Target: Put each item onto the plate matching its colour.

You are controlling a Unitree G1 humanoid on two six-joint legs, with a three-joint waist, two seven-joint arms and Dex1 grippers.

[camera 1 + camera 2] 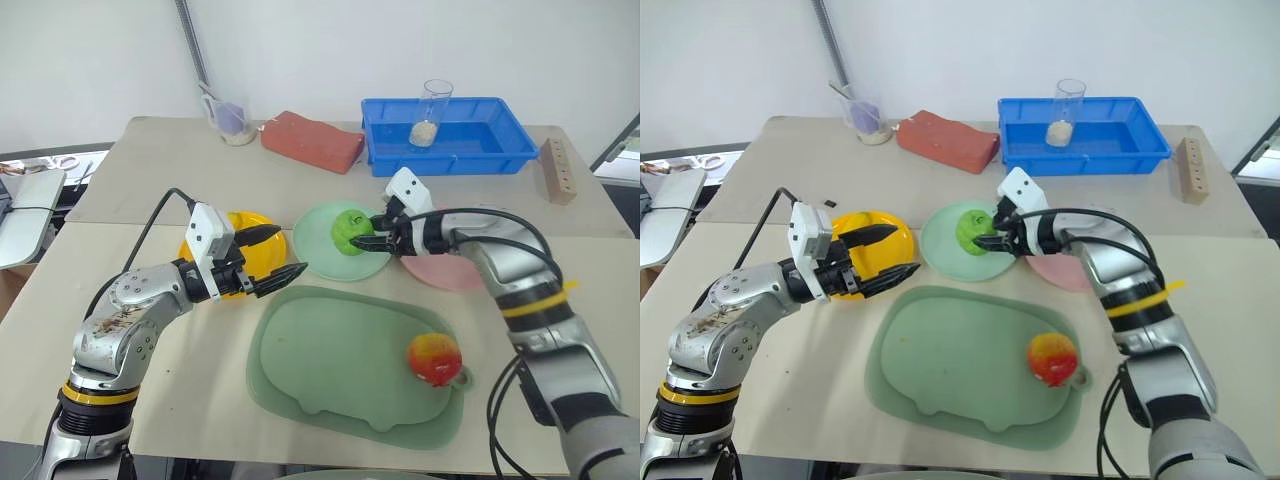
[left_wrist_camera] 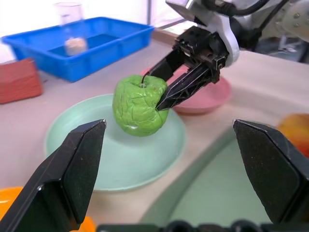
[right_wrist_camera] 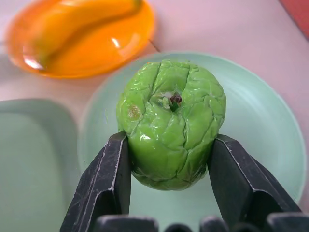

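The right hand [image 3: 169,145] is gripping the green apple [image 3: 170,121] directly over the mint plate [image 3: 260,125]. The left hand [image 1: 262,252] is hanging wide open and empty nearby.

No readable text, label, brand, number or sign anywhere in these views.

The wrinkled green apple [image 3: 171,123] was held over the mint plate [image 1: 312,232]. The banana [image 3: 77,19] lay on the yellow plate [image 3: 123,46]. The red-and-yellow apple [image 1: 433,358] sat on the tray [image 1: 320,360], near the pink plate [image 1: 445,272].
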